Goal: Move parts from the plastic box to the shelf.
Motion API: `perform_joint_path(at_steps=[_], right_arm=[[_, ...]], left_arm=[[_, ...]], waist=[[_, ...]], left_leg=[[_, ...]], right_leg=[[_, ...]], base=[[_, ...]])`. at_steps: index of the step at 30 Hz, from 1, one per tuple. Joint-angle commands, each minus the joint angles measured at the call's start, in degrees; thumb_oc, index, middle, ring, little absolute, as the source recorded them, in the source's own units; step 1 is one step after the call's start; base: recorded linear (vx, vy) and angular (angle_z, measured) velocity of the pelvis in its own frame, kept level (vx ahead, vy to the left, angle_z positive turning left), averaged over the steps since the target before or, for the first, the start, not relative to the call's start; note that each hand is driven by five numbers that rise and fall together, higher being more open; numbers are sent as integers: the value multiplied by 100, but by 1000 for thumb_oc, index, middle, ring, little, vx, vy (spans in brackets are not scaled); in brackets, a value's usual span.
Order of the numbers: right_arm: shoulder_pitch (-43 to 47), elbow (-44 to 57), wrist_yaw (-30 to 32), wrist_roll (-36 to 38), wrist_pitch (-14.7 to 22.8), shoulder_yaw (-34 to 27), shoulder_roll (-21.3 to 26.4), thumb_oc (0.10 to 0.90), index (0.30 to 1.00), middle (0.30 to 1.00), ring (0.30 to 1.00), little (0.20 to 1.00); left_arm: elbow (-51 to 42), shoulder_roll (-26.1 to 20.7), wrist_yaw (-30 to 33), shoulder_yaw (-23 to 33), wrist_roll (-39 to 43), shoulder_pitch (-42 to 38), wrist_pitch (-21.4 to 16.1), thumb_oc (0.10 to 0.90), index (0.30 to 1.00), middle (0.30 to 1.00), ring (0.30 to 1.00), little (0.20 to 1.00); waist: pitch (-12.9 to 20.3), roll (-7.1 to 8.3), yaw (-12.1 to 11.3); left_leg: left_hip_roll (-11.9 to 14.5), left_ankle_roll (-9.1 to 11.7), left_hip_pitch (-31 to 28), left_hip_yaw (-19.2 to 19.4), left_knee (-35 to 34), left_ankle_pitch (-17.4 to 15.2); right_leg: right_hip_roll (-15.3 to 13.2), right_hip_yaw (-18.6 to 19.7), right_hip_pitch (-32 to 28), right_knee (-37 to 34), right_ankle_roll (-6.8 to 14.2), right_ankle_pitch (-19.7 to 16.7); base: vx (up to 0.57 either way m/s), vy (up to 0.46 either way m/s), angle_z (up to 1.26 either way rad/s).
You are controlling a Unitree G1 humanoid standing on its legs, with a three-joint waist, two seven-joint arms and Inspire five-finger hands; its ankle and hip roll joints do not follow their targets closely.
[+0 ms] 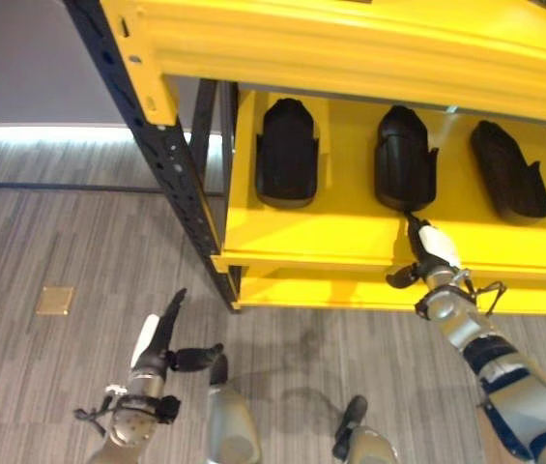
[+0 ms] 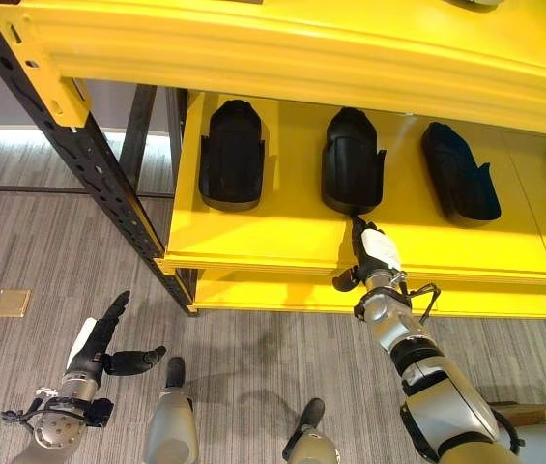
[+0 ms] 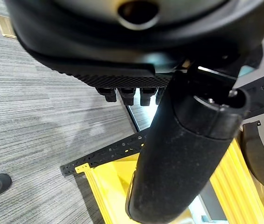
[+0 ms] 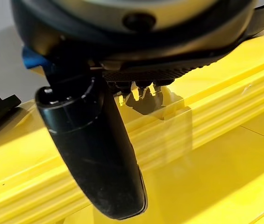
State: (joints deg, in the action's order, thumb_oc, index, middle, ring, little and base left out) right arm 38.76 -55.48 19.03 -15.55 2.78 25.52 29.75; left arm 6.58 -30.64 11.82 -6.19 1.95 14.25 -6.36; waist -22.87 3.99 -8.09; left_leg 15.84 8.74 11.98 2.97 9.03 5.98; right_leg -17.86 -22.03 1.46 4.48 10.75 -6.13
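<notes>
Right hand [image 2: 377,253] over shelf [image 2: 253,246] front edge, fingers [image 2: 358,228] straight, holding nothing, tips touching near end of middle part [image 2: 353,162]. Left hand [image 2: 99,346] relaxed, low above floor [image 2: 41,261].

Light: bright, even | glare – shelf [image 1: 350,39] beam | shadows: soft – floor [image 1: 79,242] | wrist views: foreground blurred

silver-grey jointed arms with blue bands, dark left hand [image 1: 161,350] and right hand [image 2: 373,257] each bearing white covers, textured black palms
</notes>
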Motion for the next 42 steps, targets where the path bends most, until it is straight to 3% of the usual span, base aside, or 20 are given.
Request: perform_joint_path(at_steps=[1, 11, 17, 25, 33, 42], right_arm=[[65, -548, 137, 335, -269, -513, 518, 900, 1000, 1000, 1000, 1000], [-85, -334, 161, 319, -246, -559, 539, 900, 1000, 1000, 1000, 1000], [-317, 310, 154, 192, -247, -624, 511, 900, 1000, 1000, 1000, 1000], [-1886, 2799, 18, 355, 63, -1448, 168, 900, 1000, 1000, 1000, 1000], [-3042, 4059, -317, 449, 270, -1841, 59, 900, 1000, 1000, 1000, 1000], [-4784, 5480, -1075, 1694, 938, -2140, -371, 900, 1000, 1000, 1000, 1000]], left_arm=[[-437, -286, 119, 224, 40, 45, -512, 900, 1000, 1000, 1000, 1000], [-407, -266, 148, 265, 8, 20, -503, 900, 1000, 1000, 1000, 1000], [-385, -235, 207, 324, -31, 14, -473, 900, 1000, 1000, 1000, 1000], [-443, -54, 291, 542, -257, 152, -319, 900, 1000, 1000, 1000, 1000], [-430, 78, 130, 504, -273, 373, -338, 900, 1000, 1000, 1000, 1000], [-395, 380, -294, 439, 743, 555, -708, 900, 1000, 1000, 1000, 1000]], waist=[[110, 112, 57], [107, 132, 91], [107, 151, 145], [163, 242, 436], [341, 274, 613], [1021, 130, 857]], left_leg=[[-42, -303, 237, 26, -177, 336], [-33, -301, 233, 30, -173, 336], [-29, -298, 222, 41, -170, 328], [42, -292, 46, 155, -241, 320], [105, -259, -253, 301, -420, 360], [142, -202, -1001, 675, -990, 449]], right_leg=[[-111, 224, -48, 777, -79, 405], [-100, 226, -53, 769, -81, 403], [-96, 245, -59, 766, -87, 400], [-61, 352, -100, 735, -90, 434], [10, 418, -314, 500, -59, 420], [180, 581, -795, -100, 64, 332]], base=[[0, 0, 0], [0, 0, 0], [0, 0, 0], [-3, 6, -5], [9, 7, -14], [32, 12, -23]])
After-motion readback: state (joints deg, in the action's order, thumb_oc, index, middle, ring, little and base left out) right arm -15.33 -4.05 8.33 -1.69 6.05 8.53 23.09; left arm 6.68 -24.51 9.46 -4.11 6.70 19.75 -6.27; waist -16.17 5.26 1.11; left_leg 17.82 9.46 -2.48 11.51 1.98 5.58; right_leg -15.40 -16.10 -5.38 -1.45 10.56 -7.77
